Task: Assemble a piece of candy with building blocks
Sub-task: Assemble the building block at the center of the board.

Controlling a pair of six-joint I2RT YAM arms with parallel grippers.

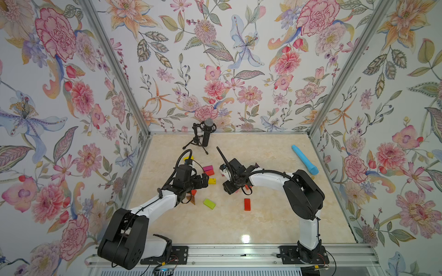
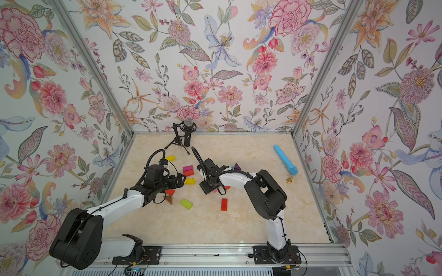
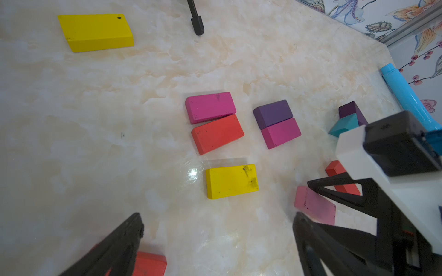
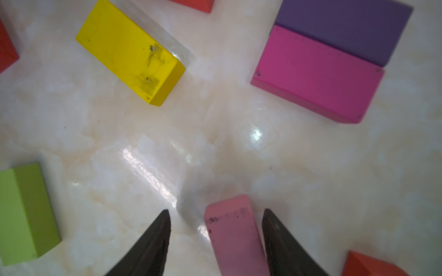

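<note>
1. Placement: we find the pink block (image 4: 235, 236) lying on the table (image 4: 239, 153) between the parted fingers of the right gripper (image 4: 216, 211), nearer one finger and unclamped. The left gripper (image 3: 218, 222) hangs wide apart near the yellow block (image 3: 231, 181).
2. Shapes are flat rectangular bricks, matte painted and scuffed. We see a magenta block (image 4: 318, 74) touching a purple block (image 4: 346, 26).
3. We note a glossy cream marbled table inside floral-papered walls (image 1: 215, 59).

Yellow block (image 3: 231, 181), magenta block (image 3: 210, 107), pale-pink block (image 4: 235, 236); cream marbled tabletop (image 3: 119, 119); perhaps brown triangle (image 2: 169, 199).
</note>
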